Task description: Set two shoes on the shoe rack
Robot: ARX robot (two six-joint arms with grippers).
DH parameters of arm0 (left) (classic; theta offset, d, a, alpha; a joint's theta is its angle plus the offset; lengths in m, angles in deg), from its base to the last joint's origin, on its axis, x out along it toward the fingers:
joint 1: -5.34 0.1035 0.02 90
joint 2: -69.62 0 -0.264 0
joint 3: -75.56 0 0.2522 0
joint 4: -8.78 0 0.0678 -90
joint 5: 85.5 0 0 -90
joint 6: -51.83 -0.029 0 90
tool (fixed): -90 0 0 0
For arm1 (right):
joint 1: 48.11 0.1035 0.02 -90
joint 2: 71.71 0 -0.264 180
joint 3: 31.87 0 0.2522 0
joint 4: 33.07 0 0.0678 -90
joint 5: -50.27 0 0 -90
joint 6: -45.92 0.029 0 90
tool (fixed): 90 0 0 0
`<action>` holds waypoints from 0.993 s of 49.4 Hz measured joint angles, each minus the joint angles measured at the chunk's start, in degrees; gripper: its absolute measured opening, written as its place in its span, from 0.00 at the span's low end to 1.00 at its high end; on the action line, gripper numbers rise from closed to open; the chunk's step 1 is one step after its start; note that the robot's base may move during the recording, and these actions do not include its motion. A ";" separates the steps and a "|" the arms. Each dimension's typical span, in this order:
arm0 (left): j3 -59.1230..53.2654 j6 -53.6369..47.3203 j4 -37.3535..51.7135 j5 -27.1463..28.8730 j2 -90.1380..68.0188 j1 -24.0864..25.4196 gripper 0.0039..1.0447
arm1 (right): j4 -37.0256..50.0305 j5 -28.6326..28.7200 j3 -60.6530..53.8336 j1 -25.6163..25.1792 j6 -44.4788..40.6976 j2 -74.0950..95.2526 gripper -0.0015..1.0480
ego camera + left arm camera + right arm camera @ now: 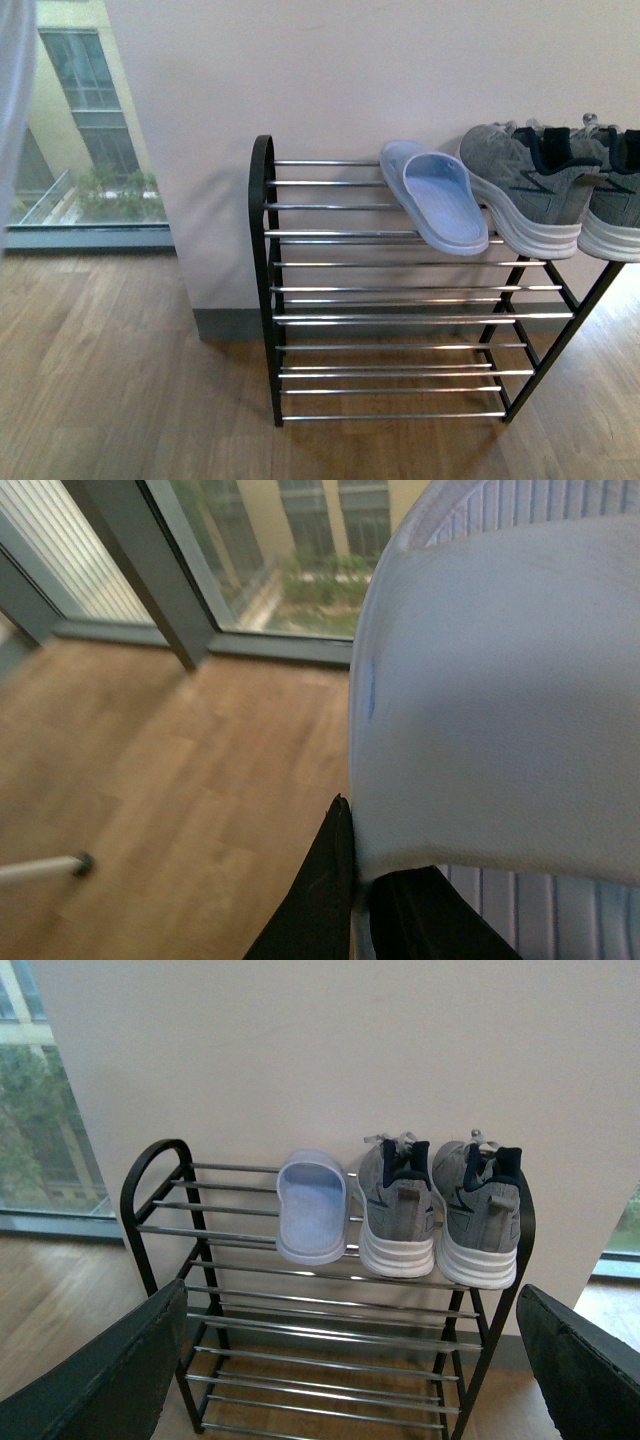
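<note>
We see both sneakers [440, 1220] on rack [160, 1220] top, ahead of wide-open, empty R pincer [350, 1360]. L pincer [355, 900] grips 2nd slide [500, 710].

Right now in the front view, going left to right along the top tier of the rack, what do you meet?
Bare chrome bars of the shoe rack → pale blue slide sandal → first grey sneaker → second grey sneaker, cut off by the picture edge.

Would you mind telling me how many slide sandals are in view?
2: one sandal lies on the rack's top tier beside the sneakers; the other sandal is gripped in the left claw.
</note>
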 joint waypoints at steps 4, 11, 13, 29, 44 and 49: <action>8.55 7.80 0.26 -6.51 -10.03 1.27 0.02 | 0.00 0.04 0.00 0.00 0.00 0.00 0.91; 18.08 10.67 1.49 -11.80 -22.05 2.03 0.02 | 0.00 0.04 0.00 0.00 0.00 0.00 0.91; 20.46 10.80 1.97 -13.29 -25.46 2.19 0.02 | 0.00 0.04 0.00 0.00 0.00 0.00 0.91; 44.63 8.07 -3.91 -20.70 -53.16 2.38 0.02 | 0.00 0.04 0.00 0.00 0.00 0.00 0.91; 67.52 3.58 -12.70 -22.93 -69.11 2.91 0.02 | 0.00 0.04 0.00 0.00 0.00 0.00 0.91; 77.61 2.43 -17.35 -23.43 -76.08 3.10 0.02 | 0.00 0.04 0.00 0.00 0.00 0.00 0.91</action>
